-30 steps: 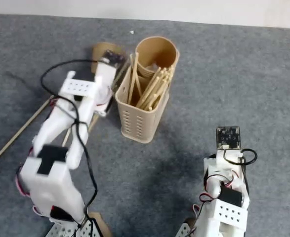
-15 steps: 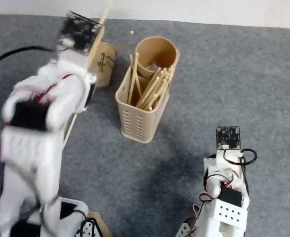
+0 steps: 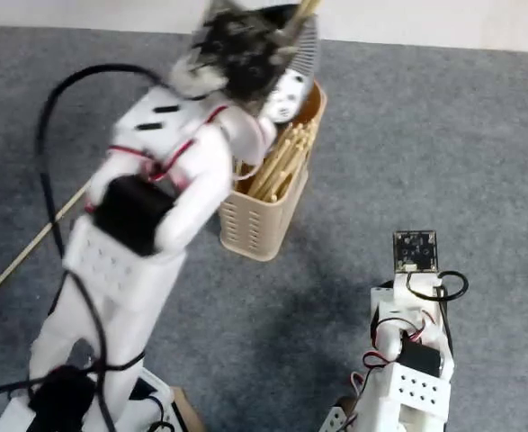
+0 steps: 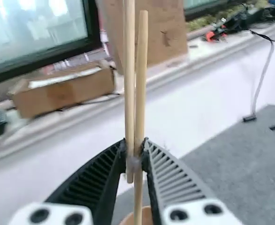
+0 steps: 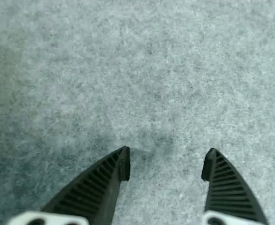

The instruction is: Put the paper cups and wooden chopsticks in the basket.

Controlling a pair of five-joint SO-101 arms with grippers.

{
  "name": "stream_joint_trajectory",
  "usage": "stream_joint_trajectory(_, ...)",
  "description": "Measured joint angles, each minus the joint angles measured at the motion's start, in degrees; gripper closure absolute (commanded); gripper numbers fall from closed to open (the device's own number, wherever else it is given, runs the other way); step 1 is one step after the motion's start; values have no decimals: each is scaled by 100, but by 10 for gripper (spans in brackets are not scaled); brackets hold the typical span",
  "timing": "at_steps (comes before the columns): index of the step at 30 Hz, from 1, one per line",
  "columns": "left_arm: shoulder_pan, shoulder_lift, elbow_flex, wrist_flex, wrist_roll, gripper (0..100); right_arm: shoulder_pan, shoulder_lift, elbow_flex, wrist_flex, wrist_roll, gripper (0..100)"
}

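Left fingers (image 4: 167, 171) pinch chopsticks (image 4: 141, 70) — over basket (image 3: 255, 225).

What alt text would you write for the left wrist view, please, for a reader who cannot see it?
The left gripper is shut on two wooden chopsticks that stand upright in it. Behind are a cardboard box, a white ledge and a corner of the grey carpet.

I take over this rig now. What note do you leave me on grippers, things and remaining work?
Left gripper: shut on two wooden chopsticks, raised over the beige perforated basket.
Right gripper: open, empty, above the grey carpet.
Done: a bundle of chopsticks stands in the basket.
Left: drop the held pair in; fetch the two chopsticks lying on the carpet. Check the paper cups yourself.
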Motion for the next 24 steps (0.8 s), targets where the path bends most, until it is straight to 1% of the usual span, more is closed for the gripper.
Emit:
stream_joint_trajectory(4, 9, 18, 193, -70, 440, 996, 0, 0, 0, 0, 0, 738)
stream_joint_trajectory(10, -290, -360, 1257, -97, 712, 996, 0, 0, 0, 0, 0, 738)
stream_joint_trajectory(18, -290, -1319, 3736, -1363, 738, 992, 0, 0, 0, 0, 0, 738)
stream_joint_trajectory(22, -440, -1521, 4774, -1714, 747, 989, 0, 0, 0, 0, 0, 738)
stream_joint_trajectory(24, -615, -1653, 5073, -1767, 765, 965, 0, 0, 0, 0, 0, 738)
